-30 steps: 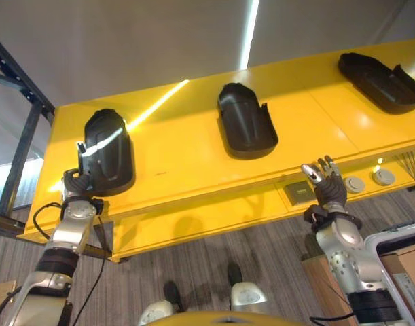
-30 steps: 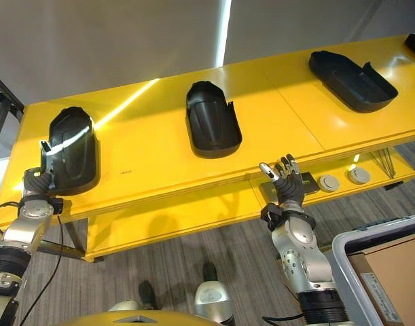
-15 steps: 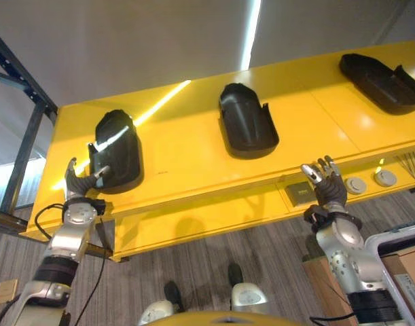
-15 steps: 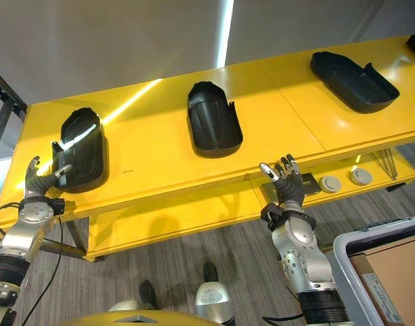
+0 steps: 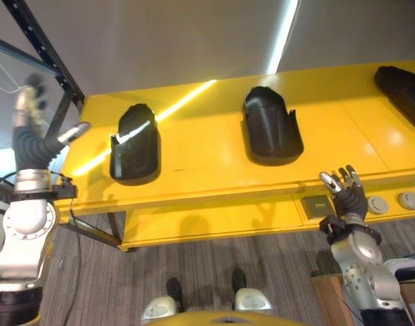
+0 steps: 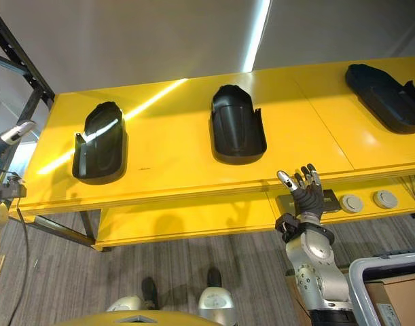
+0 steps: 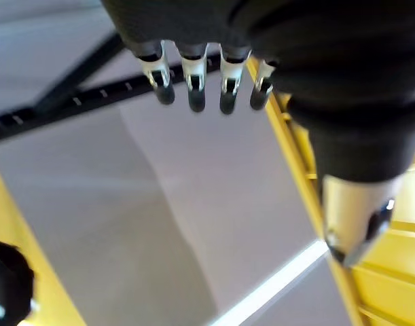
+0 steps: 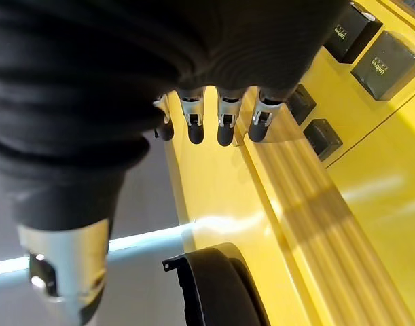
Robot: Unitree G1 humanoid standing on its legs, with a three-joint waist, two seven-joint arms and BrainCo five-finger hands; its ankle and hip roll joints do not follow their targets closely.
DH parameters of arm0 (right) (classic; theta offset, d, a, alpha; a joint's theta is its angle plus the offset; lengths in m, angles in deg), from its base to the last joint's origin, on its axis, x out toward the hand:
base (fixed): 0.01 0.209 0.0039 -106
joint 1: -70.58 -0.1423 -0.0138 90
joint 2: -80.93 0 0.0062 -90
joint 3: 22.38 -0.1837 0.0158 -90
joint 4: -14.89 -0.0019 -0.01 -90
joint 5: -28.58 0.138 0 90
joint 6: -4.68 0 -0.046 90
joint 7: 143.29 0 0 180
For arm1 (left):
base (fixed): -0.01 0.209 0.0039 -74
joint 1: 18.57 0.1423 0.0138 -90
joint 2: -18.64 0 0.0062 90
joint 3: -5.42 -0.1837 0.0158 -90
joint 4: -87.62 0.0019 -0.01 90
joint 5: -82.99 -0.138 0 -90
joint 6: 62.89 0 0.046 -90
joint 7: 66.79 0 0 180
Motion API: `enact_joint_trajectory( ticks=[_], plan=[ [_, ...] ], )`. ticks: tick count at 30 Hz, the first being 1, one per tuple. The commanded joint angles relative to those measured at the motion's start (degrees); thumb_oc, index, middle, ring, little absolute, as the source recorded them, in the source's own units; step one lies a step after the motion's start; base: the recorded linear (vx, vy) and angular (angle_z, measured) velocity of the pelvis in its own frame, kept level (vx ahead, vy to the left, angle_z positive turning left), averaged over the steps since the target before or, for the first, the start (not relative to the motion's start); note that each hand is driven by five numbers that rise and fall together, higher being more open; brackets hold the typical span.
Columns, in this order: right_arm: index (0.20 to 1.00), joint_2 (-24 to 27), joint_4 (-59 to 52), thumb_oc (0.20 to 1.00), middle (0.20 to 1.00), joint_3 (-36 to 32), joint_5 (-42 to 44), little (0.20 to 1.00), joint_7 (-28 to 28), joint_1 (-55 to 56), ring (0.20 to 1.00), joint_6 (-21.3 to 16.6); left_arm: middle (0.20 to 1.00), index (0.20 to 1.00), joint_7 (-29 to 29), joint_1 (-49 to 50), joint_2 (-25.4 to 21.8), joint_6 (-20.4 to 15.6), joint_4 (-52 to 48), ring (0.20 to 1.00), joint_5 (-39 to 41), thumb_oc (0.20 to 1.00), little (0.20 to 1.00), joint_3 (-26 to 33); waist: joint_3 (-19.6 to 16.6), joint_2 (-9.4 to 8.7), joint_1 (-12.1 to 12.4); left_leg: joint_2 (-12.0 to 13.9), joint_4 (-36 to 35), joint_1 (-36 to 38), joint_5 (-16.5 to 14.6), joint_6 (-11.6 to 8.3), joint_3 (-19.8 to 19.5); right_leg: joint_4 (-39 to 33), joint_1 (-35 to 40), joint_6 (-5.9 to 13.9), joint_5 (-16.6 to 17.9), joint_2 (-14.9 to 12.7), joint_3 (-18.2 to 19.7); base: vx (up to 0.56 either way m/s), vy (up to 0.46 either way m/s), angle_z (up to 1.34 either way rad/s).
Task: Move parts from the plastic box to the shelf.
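Glossy yellow shelf (image 5: pixel 207 146), flat top, hard painted surface, strip-light glare running diagonally across it. Dark metal frame post (image 5: pixel 44 51) at the far left.

Left hand (image 5: pixel 32 132) is raised by that post, off the shelf's left end, fingers straight and spread, thumb out, holding nothing. Its wrist view shows the fingertips hanging free with nothing between them.

Leftmost black part (image 5: pixel 134 144) lies on the shelf top near the left end, apart from the hand. Moulded plastic shell, rounded at the far end, squarer and open-walled at the near end, semi-gloss with a glare streak. Middle part (image 5: pixel 271 127) is the same shape, matte, well apart from the first. A third part (image 6: pixel 387 95) sits toward the right end, longer-looking and angled.

Right hand (image 5: pixel 346 193) is below the shelf's front edge, fingers up and relaxed, empty, in front of the lower tier where a small dark square block (image 5: pixel 318 205) and round grey discs (image 5: pixel 393 202) sit. Corner of the grey plastic box (image 6: pixel 390 285) shows at lower right, cardboard inside.

Step in hand, as I judge it: release done, next is going back down to the leftmost part. To do it well: bring the left hand down without clipping the post or nudging the light shell, which would slide easily on slick paint.
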Motion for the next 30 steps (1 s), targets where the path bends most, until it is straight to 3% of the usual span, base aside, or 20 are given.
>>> enact_joint_trajectory(
  ticks=[1,3,6,9,13,23,30],
  plan=[
    [1.000,-1.4,-5.5,1.000,1.000,-0.6,-2.7,1.000,-0.4,-3.6,1.000,-2.0,0.200,0.200,13.8,-1.4,-2.6,-0.8,0.7,0.200,7.2,0.200,0.200,-2.8,-2.9,-2.24,0.5,2.4,3.7,-1.3,-2.9,-1.65,-0.9,1.3,-0.4,4.13,-3.2,-3.4,-2.4,0.00,0.000,0.00],
    [1.000,-1.5,-6.1,1.000,1.000,-0.4,-2.7,1.000,-0.1,-2.5,1.000,-2.5,0.200,0.200,22.3,-0.3,-0.9,2.9,-1.0,0.200,11.2,0.200,0.200,-8.1,-3.1,-2.35,0.3,2.4,3.4,-1.2,-2.9,-1.51,-0.6,0.8,-0.4,4.12,-2.9,-3.2,-2.3,0.00,0.000,0.00],
    [1.000,-1.2,-5.8,1.000,1.000,0.1,-2.7,1.000,0.0,-2.1,1.000,-3.3,0.200,0.200,25.2,0.5,0.4,5.4,-0.9,0.200,12.0,0.200,0.200,-12.1,-3.3,-2.35,0.2,2.5,3.4,-1.1,-3.0,-1.41,-0.4,0.5,-0.4,4.17,-2.7,-3.1,-2.1,0.00,-0.002,-0.01],
    [1.000,0.0,-4.9,1.000,1.000,1.2,-1.9,1.000,0.9,-2.1,1.000,-4.6,0.200,0.200,23.5,2.3,0.3,5.1,1.3,0.200,12.9,0.200,0.200,-16.3,-3.4,-2.32,0.1,2.6,3.2,-0.9,-3.0,-1.31,0.2,0.1,-0.5,4.22,-2.5,-3.0,-1.7,0.00,0.000,0.00],
    [1.000,1.3,-3.0,1.000,1.000,2.4,-1.2,1.000,1.2,-2.1,1.000,-6.4,0.200,0.200,19.7,4.7,0.3,1.7,7.3,0.200,10.3,0.200,0.200,-20.3,-3.4,-2.19,-0.3,2.8,3.1,-0.6,-2.9,-0.91,0.9,0.3,-0.9,4.12,-2.5,-2.8,-1.1,0.00,0.000,0.00],
    [1.000,1.1,-1.0,1.000,1.000,2.4,-1.3,1.000,0.6,-1.7,1.000,-7.6,0.200,0.200,11.7,5.7,1.7,-3.3,15.1,0.200,8.8,0.200,0.200,-19.8,-3.5,-2.63,-0.4,3.0,3.4,-0.8,-3.1,-0.58,1.3,0.7,-1.3,3.84,-2.4,-2.9,-1.1,0.00,0.000,0.00],
    [1.000,0.2,-0.4,1.000,1.000,3.2,-2.3,1.000,0.2,-2.5,1.000,-6.6,0.200,0.200,8.2,1.6,4.2,-2.6,20.1,0.200,10.1,0.200,0.200,-19.0,-3.9,-2.93,-1.1,3.2,3.4,-0.4,-3.3,-0.66,1.8,1.0,-1.4,3.80,-2.5,-3.0,-0.8,0.01,0.004,-0.01]
  ],
)
